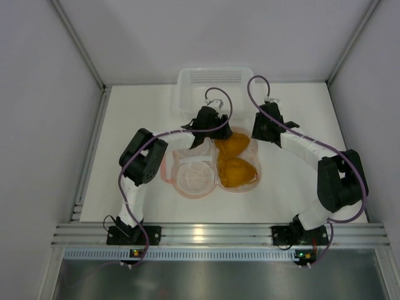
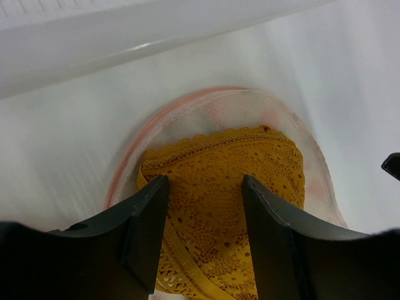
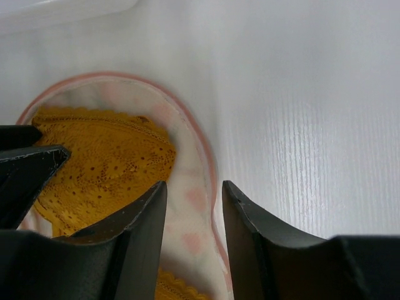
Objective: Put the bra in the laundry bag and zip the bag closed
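Top external view: the bra (image 1: 236,161) is seen lying in the opened laundry bag's (image 1: 190,180) right half. Both are judged soft, light and floppy; the lid's trim should be gripped. Left gripper (image 2: 203,194) and right gripper (image 3: 194,194) are held part open, with nothing clamped.

The bra (image 2: 231,169) is lacy cloth; the laundry bag (image 2: 206,115), thin fabric.

bra (image 1: 236,159) in right half of laundry bag (image 1: 194,178) | basket (image 1: 215,84) behind bag, at back
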Available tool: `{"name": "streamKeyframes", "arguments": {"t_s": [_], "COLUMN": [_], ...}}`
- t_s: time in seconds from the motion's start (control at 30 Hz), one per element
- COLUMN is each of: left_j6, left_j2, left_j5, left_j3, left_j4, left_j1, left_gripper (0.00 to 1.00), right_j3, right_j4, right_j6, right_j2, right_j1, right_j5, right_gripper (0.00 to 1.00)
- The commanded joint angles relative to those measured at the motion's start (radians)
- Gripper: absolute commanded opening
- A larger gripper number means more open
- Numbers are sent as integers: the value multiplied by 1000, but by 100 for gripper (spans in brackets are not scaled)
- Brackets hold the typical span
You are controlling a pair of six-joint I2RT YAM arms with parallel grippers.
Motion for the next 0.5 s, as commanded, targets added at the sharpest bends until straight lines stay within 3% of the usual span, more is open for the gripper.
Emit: {"name": "streamKeyframes", "arguments": {"t_s": [0.0, 0.23, 0.47], "left_j6": [2, 37, 52], "left_j2": [7, 5, 37], "left_j5": [58, 114, 107], "left_j3": [35, 35, 68], "left_j4": [57, 54, -15], "left_j1": [-6, -18, -18], "left_gripper": [56, 56, 56], "right_j3": [-34, -62, -53], "right_j4": [96, 151, 185], "right_j6": [29, 44, 38], "right_j2": [-47, 46, 85], "right_j1": [-9, -19, -20], "right_j5": [26, 45, 86], "right_gripper": [42, 34, 34]}}
